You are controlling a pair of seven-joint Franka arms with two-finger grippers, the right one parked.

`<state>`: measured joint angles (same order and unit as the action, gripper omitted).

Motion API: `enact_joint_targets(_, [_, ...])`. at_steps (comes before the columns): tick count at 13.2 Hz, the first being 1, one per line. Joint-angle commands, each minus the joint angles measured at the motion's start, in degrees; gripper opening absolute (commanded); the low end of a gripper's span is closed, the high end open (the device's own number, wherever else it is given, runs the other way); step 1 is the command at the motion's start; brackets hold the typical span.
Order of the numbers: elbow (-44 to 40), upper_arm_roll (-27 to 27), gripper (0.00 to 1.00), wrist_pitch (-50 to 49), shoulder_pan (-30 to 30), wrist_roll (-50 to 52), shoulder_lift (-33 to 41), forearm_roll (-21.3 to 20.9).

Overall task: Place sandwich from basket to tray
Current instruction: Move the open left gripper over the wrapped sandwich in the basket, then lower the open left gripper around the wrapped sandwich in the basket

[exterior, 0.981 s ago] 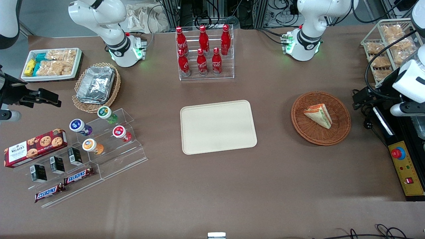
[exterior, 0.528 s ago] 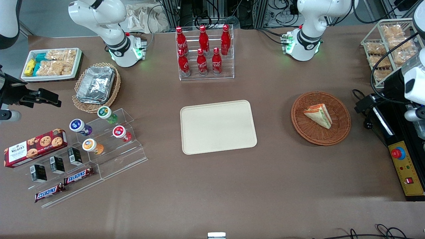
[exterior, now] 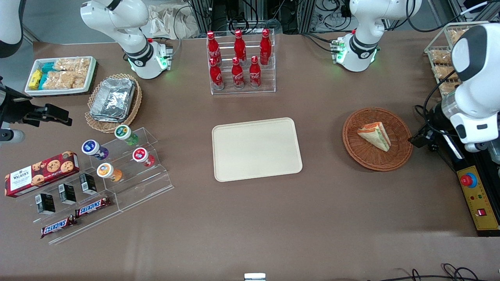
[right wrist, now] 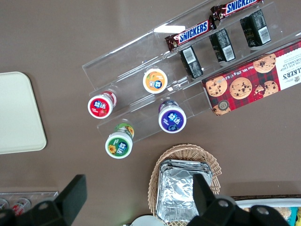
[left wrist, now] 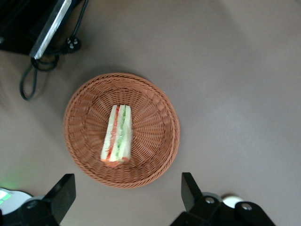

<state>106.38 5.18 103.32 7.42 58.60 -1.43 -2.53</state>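
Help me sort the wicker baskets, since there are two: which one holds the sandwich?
The reddish-brown basket with the plain tight rim, toward the working arm's end, holds the sandwich. The paler looped-rim basket holds foil containers. The open gripper hovers above the sandwich's basket.

The working left arm (exterior: 472, 78) has a glossy white rounded shell with a dark grey band curving across its upper link and a small dark slot marking on the lower white housing. Black cables loop from the wrist section toward the dark mounting hardware just beside it. Its base (exterior: 357, 52) is a white cylindrical pedestal ringed by a black collar bearing a small white mark, with green indicator lights at its foot. The gripper (left wrist: 127, 197) has two black, blocky, angular fingers (left wrist: 63, 190) set wide apart, carried on black mounts with round silver-grey fasteners.
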Motion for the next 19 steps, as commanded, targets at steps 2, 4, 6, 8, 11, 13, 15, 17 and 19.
enact_joint_targets(2, [13.5,0.2,1.0,12.0,-1.2,10.1,2.8,-0.1])
enact_joint_targets(4, [19.4,0.2,1.0,16.9,-2.1,10.9,4.8,0.2])
enact_joint_targets(6, [21.6,0.3,1.0,17.3,-2.2,11.5,5.5,0.2])
enact_joint_targets(8, [22.8,0.3,1.0,17.8,-2.1,12.4,5.7,0.2])
enact_joint_targets(11, [28.0,0.3,1.0,22.8,-2.2,12.3,6.6,0.2])
enact_joint_targets(13, [30.4,0.3,1.0,25.2,-2.1,12.3,6.5,0.2])
enact_joint_targets(15, [32.6,0.3,1.0,28.4,-2.1,12.3,6.3,0.2])
enact_joint_targets(17, [35.9,0.3,1.0,32.6,-2.0,12.2,6.3,0.2])
enact_joint_targets(19, [38.3,0.2,1.0,36.1,-1.9,12.3,5.9,0.1])
